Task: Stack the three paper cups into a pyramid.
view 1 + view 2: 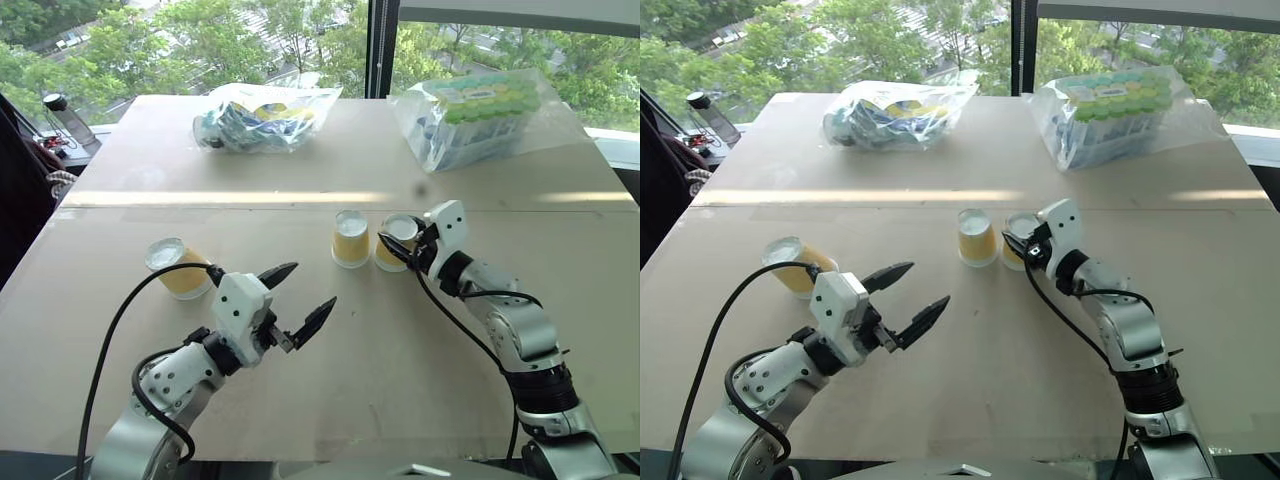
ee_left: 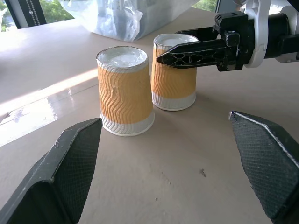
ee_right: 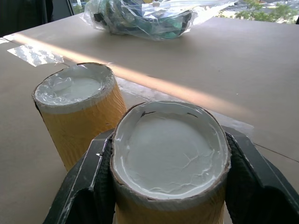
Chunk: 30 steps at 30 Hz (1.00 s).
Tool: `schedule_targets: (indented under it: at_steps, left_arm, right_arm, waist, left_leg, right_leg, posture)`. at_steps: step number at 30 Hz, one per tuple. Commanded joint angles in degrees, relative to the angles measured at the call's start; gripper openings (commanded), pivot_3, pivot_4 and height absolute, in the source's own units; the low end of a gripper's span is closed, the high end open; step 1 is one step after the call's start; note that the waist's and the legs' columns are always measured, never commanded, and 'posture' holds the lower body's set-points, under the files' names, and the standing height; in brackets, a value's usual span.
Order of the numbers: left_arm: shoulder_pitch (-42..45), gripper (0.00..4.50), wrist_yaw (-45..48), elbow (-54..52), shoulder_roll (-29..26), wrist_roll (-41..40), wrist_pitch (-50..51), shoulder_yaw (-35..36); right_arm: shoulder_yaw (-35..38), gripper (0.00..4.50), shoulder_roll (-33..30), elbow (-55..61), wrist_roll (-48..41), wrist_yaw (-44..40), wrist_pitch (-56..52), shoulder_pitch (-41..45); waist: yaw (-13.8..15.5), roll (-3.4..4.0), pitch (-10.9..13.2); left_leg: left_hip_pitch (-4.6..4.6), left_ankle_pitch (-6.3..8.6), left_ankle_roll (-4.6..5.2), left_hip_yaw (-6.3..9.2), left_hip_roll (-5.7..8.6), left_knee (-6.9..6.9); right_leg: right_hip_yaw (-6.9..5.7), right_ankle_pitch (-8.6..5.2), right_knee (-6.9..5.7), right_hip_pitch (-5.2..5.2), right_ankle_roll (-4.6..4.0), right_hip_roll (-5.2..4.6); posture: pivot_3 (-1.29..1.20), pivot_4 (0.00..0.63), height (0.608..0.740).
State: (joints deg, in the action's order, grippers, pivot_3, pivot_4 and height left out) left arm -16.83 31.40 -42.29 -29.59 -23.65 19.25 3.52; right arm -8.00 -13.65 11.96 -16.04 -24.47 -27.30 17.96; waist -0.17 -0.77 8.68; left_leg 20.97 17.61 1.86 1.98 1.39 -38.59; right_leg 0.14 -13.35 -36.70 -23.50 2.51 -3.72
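Gripping one upturned cup [image 1: 392, 243] just beside its neighbour [image 1: 351, 238], right hand [image 1: 415, 247] closed; left hand [image 1: 303, 298] wide open, empty, nearest the third cup [image 1: 177, 266].

Three yellow ribbed cups inverted: two [image 1: 351, 239] [image 1: 393, 243] side by side, third [image 1: 178, 267] apart left.

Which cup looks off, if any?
None: the third cup, at the robot's left, stands upside down on the table, and the other two stand upside down side by side. The right hand is shut on one of them; its neighbour stands free. The left hand is open.
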Motion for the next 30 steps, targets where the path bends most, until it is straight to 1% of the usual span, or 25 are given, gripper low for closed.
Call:
schedule_targets:
  at_steps: [1,8,15,16,18,19,20,21,27,30]
  left_arm:
    - [0.45,4.50,-0.12,-1.73,0.15,0.23,-1.53,0.68]
    - [0.52,4.50,0.05,-1.47,0.00,0.12,-1.73,0.69]
    - [0.27,4.50,0.24,-1.48,-0.11,0.21,-1.86,0.62]
    - [0.24,4.50,0.23,-1.48,-0.10,0.24,-1.90,0.61]
    - [-0.02,4.50,0.19,-1.50,-0.05,0.33,-2.02,0.61]
    - [-0.27,4.50,0.21,-1.53,-0.04,0.39,-2.15,0.61]
    - [-0.53,4.50,0.20,-1.58,-0.02,0.47,-2.27,0.57]
    - [-0.73,4.50,0.19,-1.64,-0.02,0.52,-2.32,0.51]
    - [0.25,4.50,-1.36,-2.30,0.76,-1.09,-0.71,1.48]
    - [-1.97,4.50,0.25,-2.28,-0.14,0.70,-2.96,1.15]
  right_arm:
    - [-0.41,2.17,0.57,0.78,0.17,-0.32,0.06,0.68]
    - [-0.67,2.17,2.23,0.17,-0.04,-0.60,0.47,1.61]
    - [-0.92,2.17,2.07,-0.69,1.25,-0.74,1.46,1.48]
    - [-0.91,2.97,2.01,-0.76,1.43,-0.77,1.66,1.54]
    - [-0.77,3.48,1.84,-0.87,1.63,-0.96,2.09,1.59]
    - [-0.55,3.85,1.78,-0.87,1.69,-0.96,2.26,1.57]
    - [-0.22,4.33,1.69,-0.87,1.65,-1.00,2.48,1.52]
    - [0.09,4.43,1.62,-0.84,1.59,-1.08,2.76,1.46]
    - [1.79,4.43,0.52,1.77,-0.58,-3.10,2.43,-0.05]
    - [3.13,4.43,-3.66,5.09,-1.33,-6.04,2.70,-3.36]
  waist:
    - [-0.24,0.00,0.00]
    - [-0.57,0.00,0.00]
    - [-0.56,0.00,0.00]
    - [-0.56,0.00,0.00]
    - [-0.56,0.00,0.00]
    - [-0.57,0.00,0.00]
    - [-0.57,0.00,0.00]
    - [-0.56,0.00,0.00]
    - [-0.44,0.00,0.00]
    - [-0.46,0.00,0.00]
  left_leg:
    - [0.00,0.00,0.00,0.00,0.00,0.00]
    - [-0.01,0.00,0.00,0.00,0.00,0.01]
    - [-0.03,0.00,0.00,0.00,0.00,0.03]
    - [-0.03,0.00,0.00,0.00,0.00,0.03]
    - [-0.04,0.00,0.00,0.00,0.00,0.03]
    - [-0.04,0.00,0.00,0.00,0.00,0.03]
    - [-0.03,0.00,-0.01,0.00,0.00,0.03]
    - [-0.03,0.00,0.00,0.00,0.00,0.04]
    - [-0.02,0.01,0.01,0.01,0.00,0.05]
    - [-0.02,0.01,0.01,0.00,0.00,0.06]
  right_leg:
    - [0.00,0.00,0.00,0.00,0.00,0.01]
    - [0.00,0.00,0.00,-0.01,0.00,0.02]
    - [0.00,0.00,-0.01,-0.01,0.00,0.02]
    - [0.00,0.00,-0.01,-0.01,0.00,0.02]
    - [0.01,0.00,-0.01,0.00,0.00,0.01]
    - [0.01,0.00,-0.01,0.00,0.00,0.01]
    - [0.00,0.00,-0.01,-0.01,0.00,0.02]
    - [0.01,0.00,-0.01,-0.01,0.00,0.01]
    - [0.01,0.00,0.01,0.00,0.00,-0.01]
    - [0.02,0.00,0.02,0.00,0.00,-0.02]
  posture:
    - [0.00,0.150,0.740]
    - [0.00,0.150,0.740]
    - [0.00,0.150,0.740]
    - [0.00,0.150,0.740]
    - [0.00,0.150,0.740]
    - [0.00,0.150,0.740]
    - [0.00,0.150,0.740]
    - [0.00,0.150,0.740]
    - [0.00,0.150,0.740]
    - [0.00,0.150,0.740]
